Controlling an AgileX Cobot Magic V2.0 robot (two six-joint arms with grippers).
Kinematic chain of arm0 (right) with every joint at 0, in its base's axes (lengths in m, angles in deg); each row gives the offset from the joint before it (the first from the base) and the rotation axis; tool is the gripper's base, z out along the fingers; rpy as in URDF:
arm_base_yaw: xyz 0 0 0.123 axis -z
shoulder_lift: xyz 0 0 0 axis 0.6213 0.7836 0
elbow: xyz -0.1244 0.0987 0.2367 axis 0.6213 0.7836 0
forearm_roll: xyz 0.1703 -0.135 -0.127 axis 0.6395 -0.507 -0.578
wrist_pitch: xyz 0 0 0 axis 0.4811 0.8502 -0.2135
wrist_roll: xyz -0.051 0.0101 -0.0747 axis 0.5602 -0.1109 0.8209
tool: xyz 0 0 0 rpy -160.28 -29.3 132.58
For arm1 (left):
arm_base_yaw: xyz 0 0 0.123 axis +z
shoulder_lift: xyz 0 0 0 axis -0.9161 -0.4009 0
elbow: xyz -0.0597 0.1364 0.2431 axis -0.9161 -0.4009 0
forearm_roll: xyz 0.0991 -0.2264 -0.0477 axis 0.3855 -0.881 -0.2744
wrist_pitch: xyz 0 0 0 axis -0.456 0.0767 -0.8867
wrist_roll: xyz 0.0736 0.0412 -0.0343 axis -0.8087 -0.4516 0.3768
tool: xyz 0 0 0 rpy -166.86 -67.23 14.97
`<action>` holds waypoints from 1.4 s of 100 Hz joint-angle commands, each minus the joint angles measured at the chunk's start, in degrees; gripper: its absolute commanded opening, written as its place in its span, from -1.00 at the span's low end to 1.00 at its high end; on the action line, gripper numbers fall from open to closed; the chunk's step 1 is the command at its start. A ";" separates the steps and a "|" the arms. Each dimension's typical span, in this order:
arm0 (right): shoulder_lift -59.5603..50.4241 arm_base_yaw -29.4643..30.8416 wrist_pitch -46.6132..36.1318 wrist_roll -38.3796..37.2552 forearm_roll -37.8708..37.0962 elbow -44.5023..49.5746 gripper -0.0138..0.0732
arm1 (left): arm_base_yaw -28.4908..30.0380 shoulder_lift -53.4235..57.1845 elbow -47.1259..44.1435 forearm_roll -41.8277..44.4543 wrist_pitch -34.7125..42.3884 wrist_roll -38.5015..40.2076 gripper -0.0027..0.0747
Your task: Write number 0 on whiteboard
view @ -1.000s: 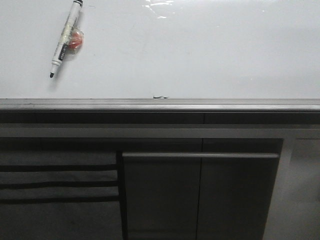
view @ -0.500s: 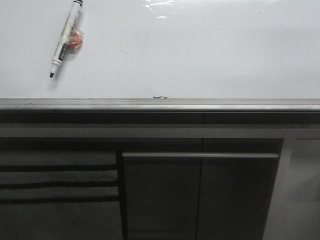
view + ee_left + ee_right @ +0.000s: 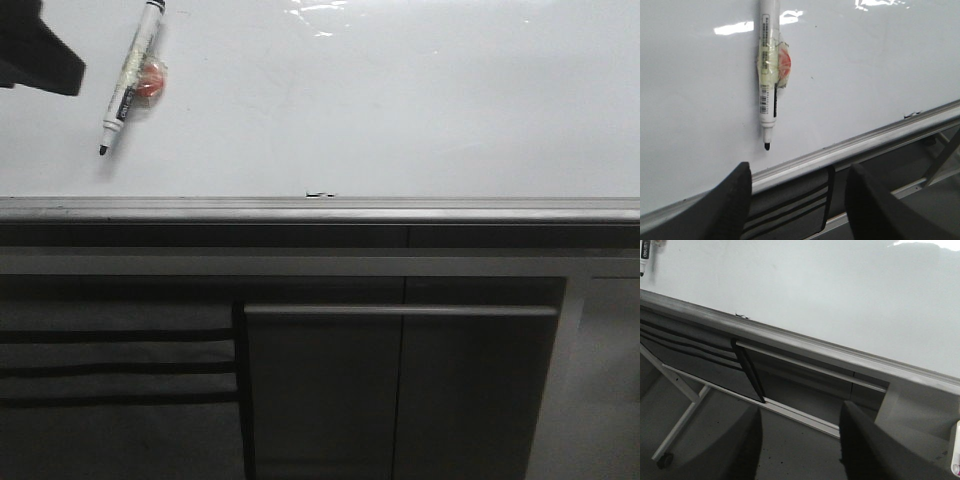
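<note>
Nearest, dark grey cabinet (image 3: 400, 390) below the frame, no container anywhere. Above it, whiteboard (image 3: 400, 110), glossy, with a tiny dark smudge (image 3: 318, 193) at its grey lower edge; no drawn 0 visible. Marker pen (image 3: 130, 78) lying on the board's upper left, long axis slanted, uncapped black tip toward the frame, orange blob taped on. Left gripper (image 3: 800, 200) spread wide, empty, near the tip. Right gripper (image 3: 800, 440) also wide apart, empty.
</note>
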 commanded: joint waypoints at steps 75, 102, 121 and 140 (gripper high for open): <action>0.09 -0.01 -4.05 0.63 0.79 -2.06 0.05 | 3.89 -20.26 17.04 5.54 5.36 -0.02 -0.27; 0.09 -0.01 -4.05 0.63 0.49 -2.06 0.05 | 3.89 -20.26 17.04 5.64 6.42 -0.02 -0.74; 0.09 -0.01 -4.05 0.63 0.46 -2.06 0.05 | 3.89 -19.23 17.04 5.64 4.16 -0.02 -0.91; 0.37 -0.01 -1.26 0.63 0.46 -2.91 0.05 | 1.42 -13.86 17.13 7.00 -6.71 -1.14 -0.98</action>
